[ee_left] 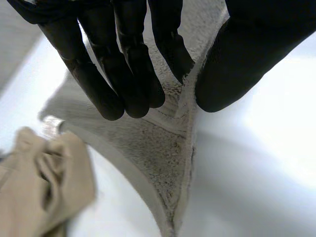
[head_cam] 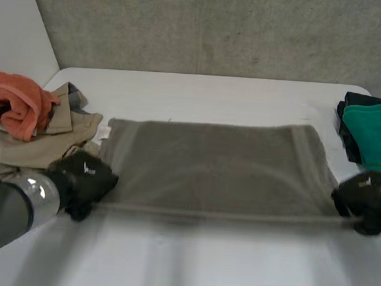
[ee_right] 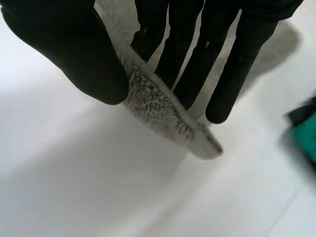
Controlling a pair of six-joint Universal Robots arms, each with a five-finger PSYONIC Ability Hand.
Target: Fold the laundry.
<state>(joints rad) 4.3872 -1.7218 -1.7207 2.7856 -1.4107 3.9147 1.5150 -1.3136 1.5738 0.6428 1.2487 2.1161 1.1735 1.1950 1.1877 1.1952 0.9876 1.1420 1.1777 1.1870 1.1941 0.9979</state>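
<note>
A grey-brown towel (head_cam: 215, 164) is stretched across the middle of the white table (head_cam: 195, 261), its near edge lifted and taut between my two hands. My left hand (head_cam: 83, 178) pinches the near left corner; in its wrist view the towel (ee_left: 163, 148) sits between the thumb (ee_left: 232, 64) and the fingers (ee_left: 123, 74). At the near right corner my right hand (head_cam: 366, 198) holds the towel, and its wrist view shows the towel's edge (ee_right: 163, 111) pinched between thumb (ee_right: 74, 54) and fingers (ee_right: 207, 54).
A beige garment (head_cam: 40, 139) and an orange cloth (head_cam: 20, 105) are heaped at the table's left, close to my left hand; the beige garment (ee_left: 44, 187) lies below the left hand's fingertips. Green (head_cam: 378, 130) and dark folded cloths sit at the right edge.
</note>
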